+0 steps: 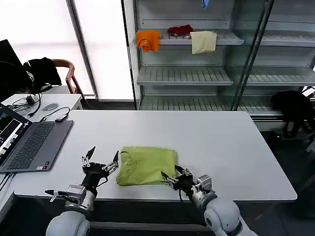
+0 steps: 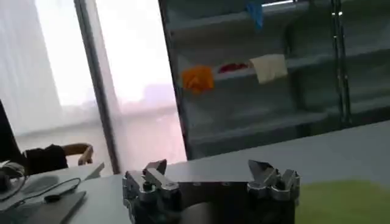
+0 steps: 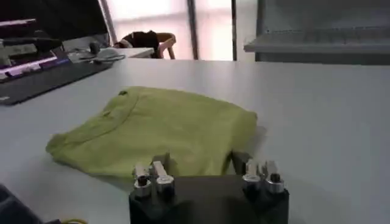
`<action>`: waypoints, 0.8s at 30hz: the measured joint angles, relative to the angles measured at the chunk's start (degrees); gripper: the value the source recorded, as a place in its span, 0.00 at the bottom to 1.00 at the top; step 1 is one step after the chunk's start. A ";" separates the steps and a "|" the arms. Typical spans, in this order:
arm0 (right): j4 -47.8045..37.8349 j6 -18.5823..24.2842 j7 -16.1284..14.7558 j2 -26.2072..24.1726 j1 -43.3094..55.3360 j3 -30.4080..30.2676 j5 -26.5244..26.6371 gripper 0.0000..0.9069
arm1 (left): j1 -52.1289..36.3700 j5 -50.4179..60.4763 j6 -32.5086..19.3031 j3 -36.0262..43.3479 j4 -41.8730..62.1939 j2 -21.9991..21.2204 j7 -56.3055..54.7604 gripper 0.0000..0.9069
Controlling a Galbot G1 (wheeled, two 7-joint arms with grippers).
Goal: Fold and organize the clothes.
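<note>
Item: T-shirt (image 1: 146, 165), lime yellow-green, lying flat on the white worktop (image 1: 221, 142) near its front edge, already folded into a compact rectangle with the collar turned toward the robot's left; the bundle looks squared and tidy, so I judge the folding largely done and what remains to be a last tidy or setting aside; left end effector (image 1: 102, 161), just beside the shirt's left edge, fingers spread wide and grasping nothing, tips raised well off the surface, placed, I would say, to flank the bundle without disturbing the fold; right end effector (image 1: 173, 178), at the shirt's near right corner, jaws parted and empty, the cloth lying just ahead of them in the right wrist view, near but apparently not pinched; the two arms bracket the garment from either side, a stance that suits either smoothing the edges or letting go cleanly; laptop (image 1: 29, 145), open, on the worktop's left side, well apart from the shirt, so out of the working area; shelving (image 1: 187, 76) behind, carrying orange, red and cream cloths, not part of the job.
</note>
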 measured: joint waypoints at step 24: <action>4.97 1.93 1.44 -5.61 -1.95 8.62 -5.33 1.00 | -1.29 -3.63 0.89 -0.89 1.53 0.24 -1.12 1.00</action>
